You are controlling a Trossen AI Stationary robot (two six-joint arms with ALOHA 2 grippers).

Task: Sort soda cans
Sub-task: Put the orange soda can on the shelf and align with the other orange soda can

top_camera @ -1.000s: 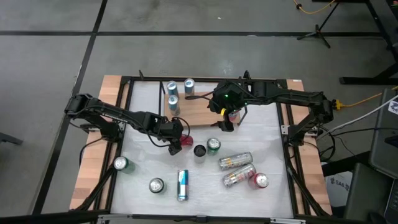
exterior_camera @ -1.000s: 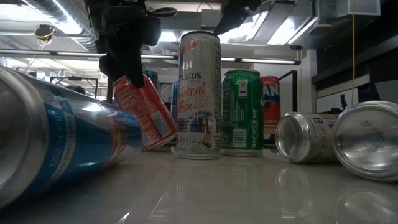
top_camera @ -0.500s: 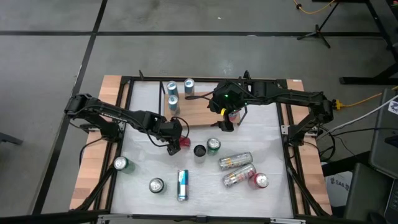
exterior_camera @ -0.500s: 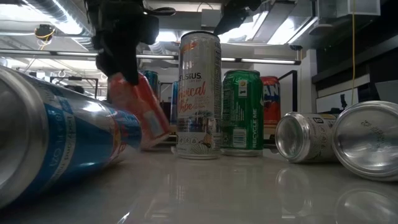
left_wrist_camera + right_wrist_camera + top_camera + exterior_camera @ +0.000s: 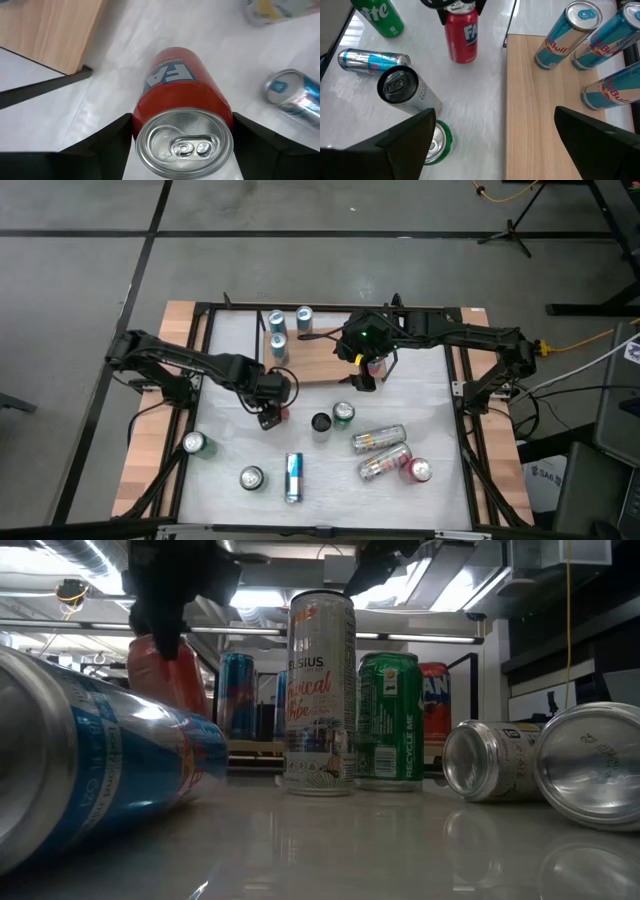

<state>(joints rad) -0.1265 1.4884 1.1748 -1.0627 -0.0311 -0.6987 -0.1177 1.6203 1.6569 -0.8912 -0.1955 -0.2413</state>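
Trouble starts at the left gripper [image 5: 268,416], which you have clamped around the top of a red can [image 5: 182,107], one finger on each side of the rim. In the right wrist view the can hangs upright above the white table [image 5: 230,365], just beside the wooden board [image 5: 320,352] where three blue-and-silver cans [image 5: 567,35] stand. The grip is high on a smooth round wall, so if you swing fast the can may pivot between the fingers or slide out. If it drops it could roll into the tall silver can [image 5: 320,690] and the green can [image 5: 390,720] standing close by.

Watch your path too. The right gripper [image 5: 364,375] hangs over the near edge of the board with its fingers spread wide and nothing in them, and another red can [image 5: 433,715] stands below it. Carry your can toward that spot and the two arms could meet, or you could knock the blue-and-silver cans over while crossing the board's raised edge. Lift clear of the edge before moving across.
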